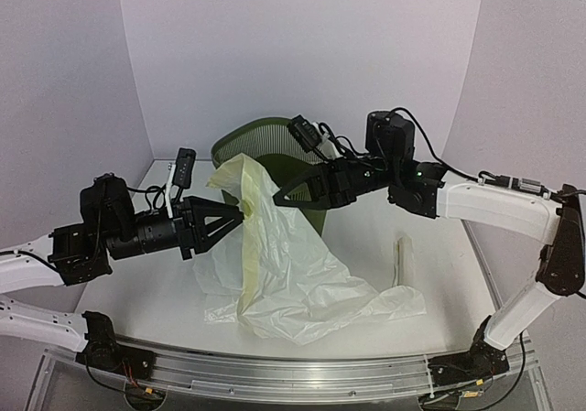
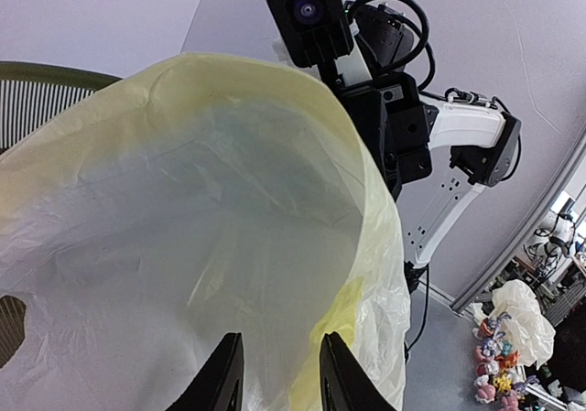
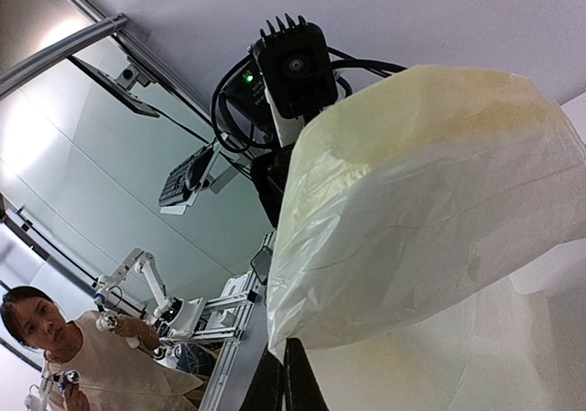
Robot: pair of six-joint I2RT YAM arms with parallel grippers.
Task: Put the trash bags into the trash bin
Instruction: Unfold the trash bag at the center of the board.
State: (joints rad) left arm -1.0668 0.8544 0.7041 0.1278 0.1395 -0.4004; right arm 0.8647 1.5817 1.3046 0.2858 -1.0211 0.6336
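Left gripper (image 1: 240, 212): fingers (image 2: 224, 379) narrowed, bag film between them; can't tell if it is pinched. Trash bag (image 1: 293, 274): upper edge raised between the two grippers, the rest draped down and spread over the middle of the table (image 1: 165, 292) toward its near edge. Trash bin (image 1: 275, 141): behind the bag, by the far edge. Right gripper (image 1: 278, 198): fingers (image 3: 295, 383) pressed together on the bag's raised edge.
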